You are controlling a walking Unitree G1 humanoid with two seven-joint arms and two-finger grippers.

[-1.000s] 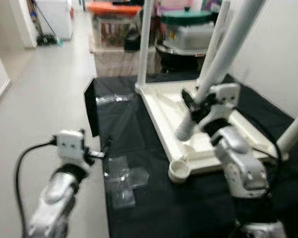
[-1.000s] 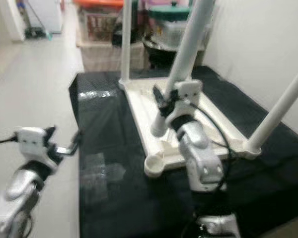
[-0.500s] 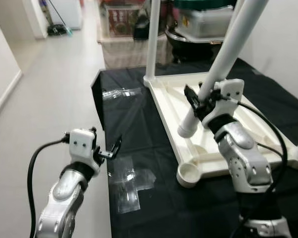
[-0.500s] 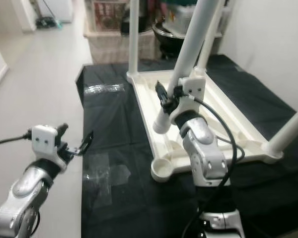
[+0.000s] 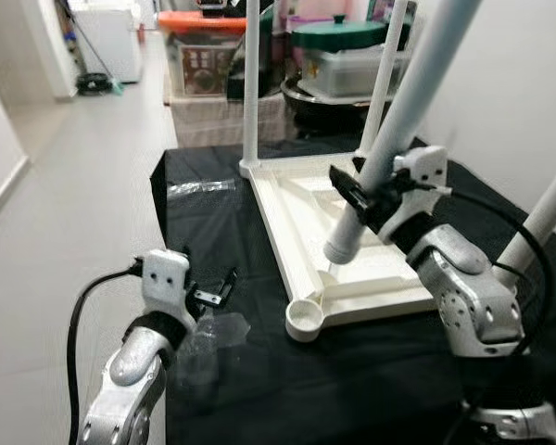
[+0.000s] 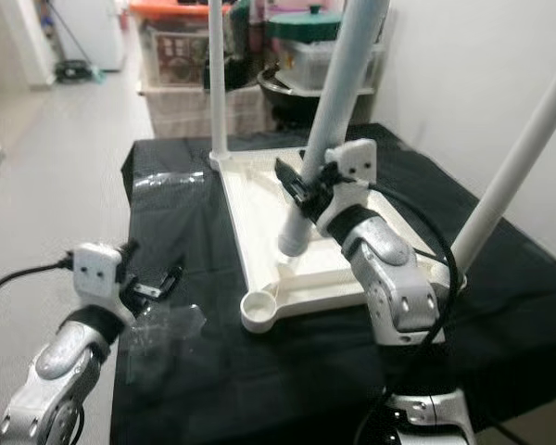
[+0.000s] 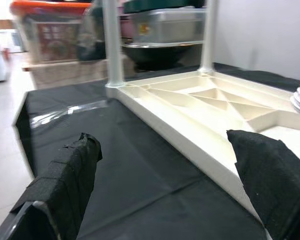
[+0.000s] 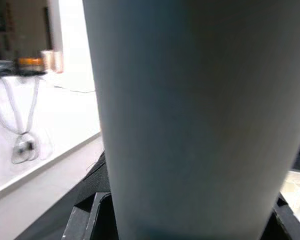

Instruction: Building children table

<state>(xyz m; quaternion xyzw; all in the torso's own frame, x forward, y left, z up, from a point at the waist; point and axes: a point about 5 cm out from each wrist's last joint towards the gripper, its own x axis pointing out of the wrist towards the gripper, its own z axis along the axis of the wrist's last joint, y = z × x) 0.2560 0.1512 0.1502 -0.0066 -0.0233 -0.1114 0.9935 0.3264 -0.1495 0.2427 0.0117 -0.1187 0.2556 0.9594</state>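
A white plastic children's tabletop [image 5: 301, 218] lies upside down on a black cloth [image 5: 213, 241] spread over a raised surface, with three white legs already standing up from its corners: one at the far left corner [image 5: 251, 83], one at the far right corner [image 5: 380, 79] and one at the near right corner [image 5: 545, 209]. The right gripper [image 5: 363, 197] is clamped around a fourth loose table leg [image 5: 403, 116], its black fingers pinching the tube close to its lower end. That leg is tilted, its top leaning up and away to the right, and its open lower end hangs above the underside of the tabletop, just below and to the left of the gripper. The round empty corner socket [image 5: 307, 318] sits lower and further left of the gripper, at the near left corner of the tabletop, apart from the leg's end. In the right wrist view the pale tube [image 8: 195, 115] runs straight between the dark finger pads.

The left gripper [image 5: 219, 287] hovers over the black cloth with its fingers [image 7: 65, 185] spread wide and holding nothing; the socket lies to its right. Crumpled clear plastic wrap [image 5: 208, 334] lies on the cloth just beneath it. Beyond the tabletop, storage bins [image 5: 208, 46] stand stacked.
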